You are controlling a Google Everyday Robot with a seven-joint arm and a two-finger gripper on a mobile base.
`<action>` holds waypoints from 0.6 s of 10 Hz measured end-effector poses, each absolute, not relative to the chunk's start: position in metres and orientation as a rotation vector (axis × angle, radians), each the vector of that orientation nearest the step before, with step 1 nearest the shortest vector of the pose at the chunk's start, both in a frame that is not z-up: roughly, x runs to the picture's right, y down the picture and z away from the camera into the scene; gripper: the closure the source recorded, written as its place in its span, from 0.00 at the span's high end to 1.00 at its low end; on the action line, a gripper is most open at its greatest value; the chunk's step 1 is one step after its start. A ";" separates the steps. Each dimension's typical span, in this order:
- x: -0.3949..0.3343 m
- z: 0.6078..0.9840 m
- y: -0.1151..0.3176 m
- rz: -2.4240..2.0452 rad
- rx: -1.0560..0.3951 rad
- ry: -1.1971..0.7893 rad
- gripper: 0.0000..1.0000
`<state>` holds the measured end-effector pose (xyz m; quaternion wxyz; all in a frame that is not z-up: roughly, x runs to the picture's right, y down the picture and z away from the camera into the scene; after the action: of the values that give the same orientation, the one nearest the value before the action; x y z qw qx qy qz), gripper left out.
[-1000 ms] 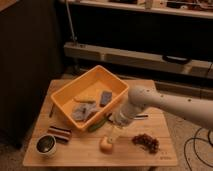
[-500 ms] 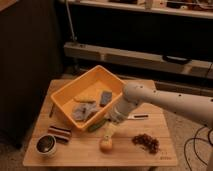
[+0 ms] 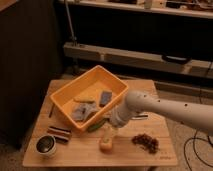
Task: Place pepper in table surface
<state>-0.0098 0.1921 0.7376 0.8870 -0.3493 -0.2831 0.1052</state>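
fig. (l→r). risks, est.: if let go too near the yellow bin [image 3: 70, 97], the pepper [image 3: 97, 125] may lean on its wall or tip back in, not lie flat on the table surface [image 3: 80, 154]. a low gripper [image 3: 109, 131] could knock the round fruit [image 3: 106, 145] just below it. position: pepper lies slantwise just left of gripper, right end at gripper tip, left end by bin's front corner. held vs. released: not held.

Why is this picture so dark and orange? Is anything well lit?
Camera view: warm, dim light reaches mainly the table surface, yellow bin and arm; the background is nearly black. The pale arm is brightest, its hand low beside the pepper, which reads as a dark streak.
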 end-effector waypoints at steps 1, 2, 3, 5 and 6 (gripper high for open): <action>-0.022 0.745 0.190 0.184 -0.716 -0.610 0.80; -0.027 0.749 0.188 0.170 -0.715 -0.620 0.80; -0.031 0.753 0.187 0.162 -0.717 -0.628 0.80; -0.044 0.761 0.185 0.140 -0.729 -0.651 0.80; -0.052 0.766 0.187 0.129 -0.739 -0.662 0.80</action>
<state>-0.0516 0.1874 0.7660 0.8775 -0.3543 -0.3172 0.0620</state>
